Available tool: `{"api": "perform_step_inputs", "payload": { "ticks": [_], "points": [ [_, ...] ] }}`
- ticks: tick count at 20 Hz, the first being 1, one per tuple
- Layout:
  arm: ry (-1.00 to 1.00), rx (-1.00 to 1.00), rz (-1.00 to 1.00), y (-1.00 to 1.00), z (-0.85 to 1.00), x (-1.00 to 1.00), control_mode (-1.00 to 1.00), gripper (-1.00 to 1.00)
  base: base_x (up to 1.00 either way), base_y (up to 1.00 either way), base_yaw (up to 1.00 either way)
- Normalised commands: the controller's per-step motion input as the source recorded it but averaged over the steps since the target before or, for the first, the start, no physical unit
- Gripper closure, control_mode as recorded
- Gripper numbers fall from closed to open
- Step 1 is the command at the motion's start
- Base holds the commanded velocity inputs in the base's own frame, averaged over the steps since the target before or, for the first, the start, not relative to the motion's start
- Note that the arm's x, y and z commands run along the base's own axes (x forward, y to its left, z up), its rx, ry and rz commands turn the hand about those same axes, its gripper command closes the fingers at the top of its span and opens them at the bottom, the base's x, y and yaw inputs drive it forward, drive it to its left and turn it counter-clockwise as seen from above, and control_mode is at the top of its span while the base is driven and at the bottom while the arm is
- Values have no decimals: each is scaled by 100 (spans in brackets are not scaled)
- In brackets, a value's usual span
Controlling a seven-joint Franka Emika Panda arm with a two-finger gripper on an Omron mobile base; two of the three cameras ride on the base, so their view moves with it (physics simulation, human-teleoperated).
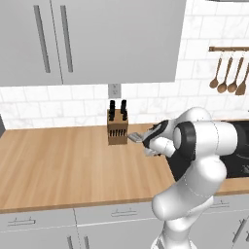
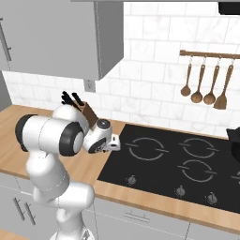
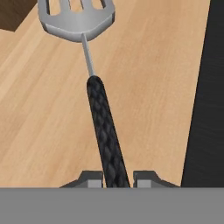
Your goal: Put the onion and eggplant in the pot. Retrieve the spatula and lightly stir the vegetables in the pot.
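The spatula (image 3: 97, 100) lies on the wooden counter, its slotted silver head (image 3: 77, 18) pointing away from the hand and its black handle running back between my gripper's (image 3: 118, 179) fingertips. The jaws stand closed against both sides of the handle's end. In the left base view the silver head (image 1: 134, 137) pokes out in front of the hand, beside the knife block. The black pot (image 2: 234, 140) shows partly at the right edge of the right base view, on the cooktop. The onion and eggplant are out of view.
A knife block (image 1: 117, 127) stands on the counter (image 1: 58, 160) just behind the spatula's head. The black cooktop (image 2: 164, 159) begins right beside the hand. Wooden spoons and a wooden spatula hang on a wall rail (image 2: 204, 79).
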Motion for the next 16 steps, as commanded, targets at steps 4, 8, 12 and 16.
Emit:
{"api": "perform_step_inputs", "payload": {
  "ticks": [4,8,12,16],
  "points": [
    [-1,3,0,1,1,-66,-100,100,0,0,0],
    [-18,0,1,-7,51,-100,-100,100,0,0,0],
    [-16,0,0,-14,100,-82,-100,100,0,0,0],
    [2,5,0,-9,100,-49,-100,100,0,0,0]
  ]
}}
